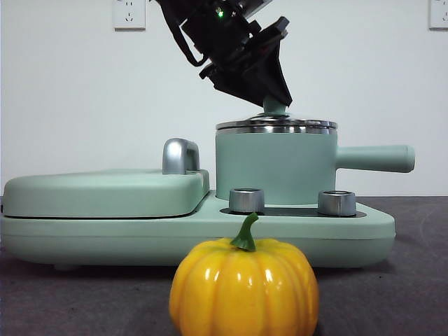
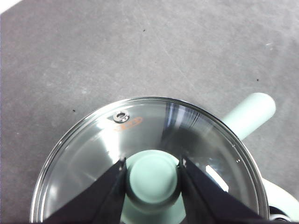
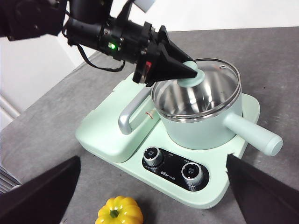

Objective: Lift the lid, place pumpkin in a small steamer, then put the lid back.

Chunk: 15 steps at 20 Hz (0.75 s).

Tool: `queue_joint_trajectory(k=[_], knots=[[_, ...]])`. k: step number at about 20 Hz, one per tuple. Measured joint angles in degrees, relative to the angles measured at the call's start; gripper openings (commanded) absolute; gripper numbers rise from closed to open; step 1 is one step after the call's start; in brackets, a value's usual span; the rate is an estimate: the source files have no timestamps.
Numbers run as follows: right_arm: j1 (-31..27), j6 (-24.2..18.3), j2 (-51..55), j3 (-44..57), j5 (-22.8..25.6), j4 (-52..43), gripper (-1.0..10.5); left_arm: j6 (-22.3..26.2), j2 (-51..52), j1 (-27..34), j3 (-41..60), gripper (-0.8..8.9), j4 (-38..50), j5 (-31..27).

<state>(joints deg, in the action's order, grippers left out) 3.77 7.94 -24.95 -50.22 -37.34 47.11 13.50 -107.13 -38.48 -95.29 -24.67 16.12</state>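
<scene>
- I am holding the knob (image 2: 153, 178) of the lid (image 2: 93, 144) with my left gripper (image 2: 153, 163). My two jaws are squeezing it from both sides.
- The lid is sitting on the small steamer (image 1: 273, 168), or just barely up. In the front view I cannot tell if there is a gap yet.
- So the first job, lifting the lid, is only starting. Putting the pumpkin (image 1: 245, 290) in and closing the pot are both left to do.
- The pumpkin is waiting on the table (image 1: 406, 280) by the near edge, in front of the green cooker base (image 1: 105, 227).
- My right gripper (image 3: 152, 196) is hanging above that near edge with its jaws spread wide and nothing in them.
- The right wrist view is showing the shiny inside of the pot with nothing in it. The front view cannot show that.
- The left wrist view is showing the little vent hole (image 2: 121, 115) in the glass. The others do not show it clearly.
</scene>
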Motion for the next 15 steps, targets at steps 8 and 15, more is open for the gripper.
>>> queue_joint_trajectory(k=[8,15], knots=[[0.9,1.8,-3.7,0.0,-6.6,0.0,4.9,-0.7,0.1,0.5,-7.9,1.19,-9.4,0.1],[13.9,7.7,-16.0,0.0,-3.8,-2.9,4.9,-0.8,4.6,7.4,-7.9,1.19,-13.5,0.1]])
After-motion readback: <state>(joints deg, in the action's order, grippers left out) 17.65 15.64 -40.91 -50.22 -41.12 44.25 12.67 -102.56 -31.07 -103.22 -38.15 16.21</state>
